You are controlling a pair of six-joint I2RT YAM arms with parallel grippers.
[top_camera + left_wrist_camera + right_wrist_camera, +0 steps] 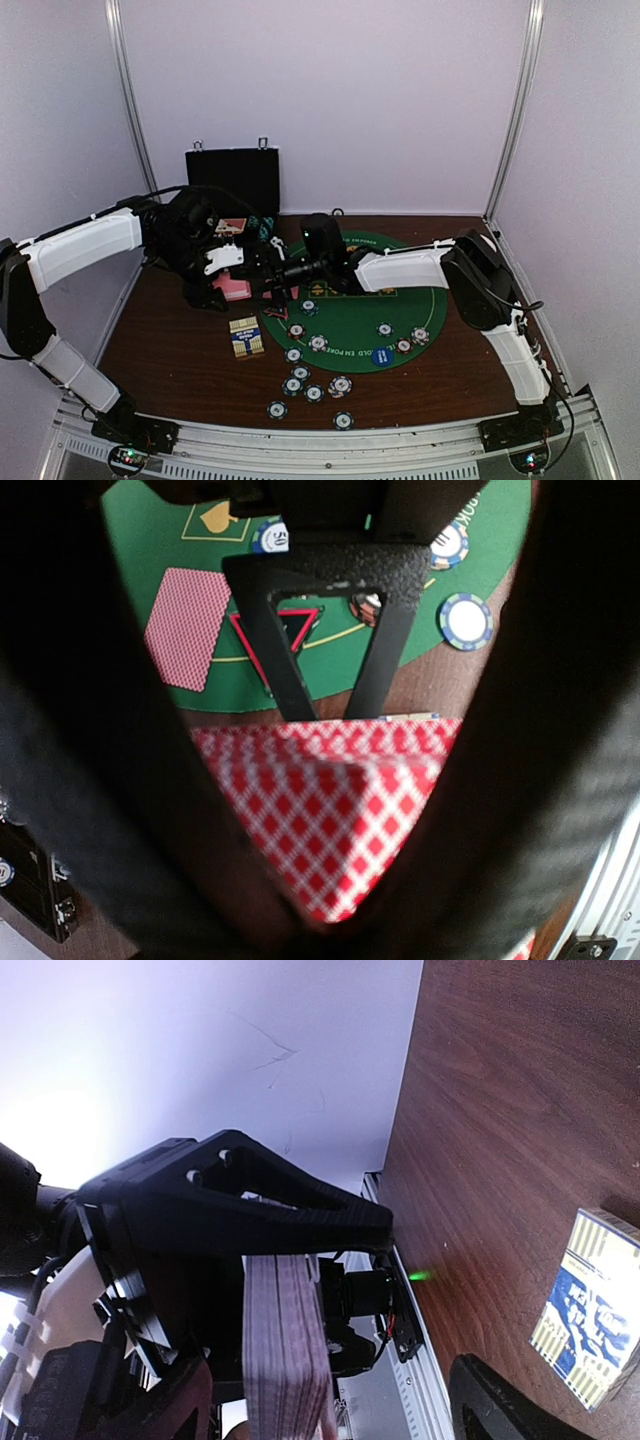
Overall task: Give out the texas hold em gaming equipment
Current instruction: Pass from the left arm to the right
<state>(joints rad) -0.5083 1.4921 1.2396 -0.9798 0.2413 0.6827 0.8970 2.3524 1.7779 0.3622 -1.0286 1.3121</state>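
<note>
My left gripper is shut on a deck of red-checked playing cards and holds it above the table's left part. In the left wrist view the deck fills the gap between my fingers. My right gripper reaches left to the deck and is open. In the right wrist view the deck's edge stands between its fingers. One card and a red-edged triangle lie on the green mat. Several striped chips and a blue marker disc lie on and in front of the mat.
A yellow-and-blue card box lies left of the mat and also shows in the right wrist view. A black hinged case stands open at the back wall. More chips lie near the front rail. White walls enclose the table.
</note>
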